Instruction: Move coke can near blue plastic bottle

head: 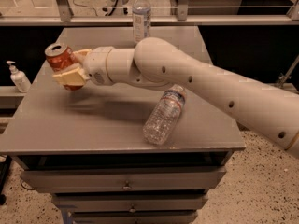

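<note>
I have the can (59,58) gripped, tilted, in my claw (68,66) above the surface (93,122), arm (196,85) reaching leftward.

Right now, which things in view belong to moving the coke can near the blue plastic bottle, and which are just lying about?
Job:
- coke can, tilted, over the table's left side
- gripper, shut on the can
- blue plastic bottle, upright at the table's far edge

Lying about:
- clear bottle, on its side near the front edge
- pump bottle, left of the table
</note>
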`<state>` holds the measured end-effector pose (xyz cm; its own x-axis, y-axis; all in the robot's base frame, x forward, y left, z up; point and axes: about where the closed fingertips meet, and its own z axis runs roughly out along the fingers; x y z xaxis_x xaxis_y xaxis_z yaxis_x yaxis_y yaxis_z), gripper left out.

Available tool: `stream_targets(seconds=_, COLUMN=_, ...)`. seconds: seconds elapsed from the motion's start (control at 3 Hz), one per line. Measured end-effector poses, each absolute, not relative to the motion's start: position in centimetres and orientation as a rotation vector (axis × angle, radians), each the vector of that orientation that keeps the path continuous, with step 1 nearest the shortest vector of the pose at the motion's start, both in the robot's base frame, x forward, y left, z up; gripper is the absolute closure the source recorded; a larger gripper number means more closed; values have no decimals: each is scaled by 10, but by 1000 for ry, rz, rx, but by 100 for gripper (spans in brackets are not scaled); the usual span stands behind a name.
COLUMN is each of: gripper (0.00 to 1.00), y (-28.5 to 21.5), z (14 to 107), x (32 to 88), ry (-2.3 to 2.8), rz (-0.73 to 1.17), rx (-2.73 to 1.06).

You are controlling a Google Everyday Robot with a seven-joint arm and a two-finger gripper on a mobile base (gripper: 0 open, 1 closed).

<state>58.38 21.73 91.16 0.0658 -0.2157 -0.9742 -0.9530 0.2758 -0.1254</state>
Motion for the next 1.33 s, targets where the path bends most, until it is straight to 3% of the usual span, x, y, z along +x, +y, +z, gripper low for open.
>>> stream_targets(seconds=0.67, gripper=100, y=200, z=907, x=587, ry=1443, rz=777, rx=-1158)
stream_targets(seconds=1.33, gripper=100, y=83, z=917, x=636, ry=1505, rz=528, rx=-1080)
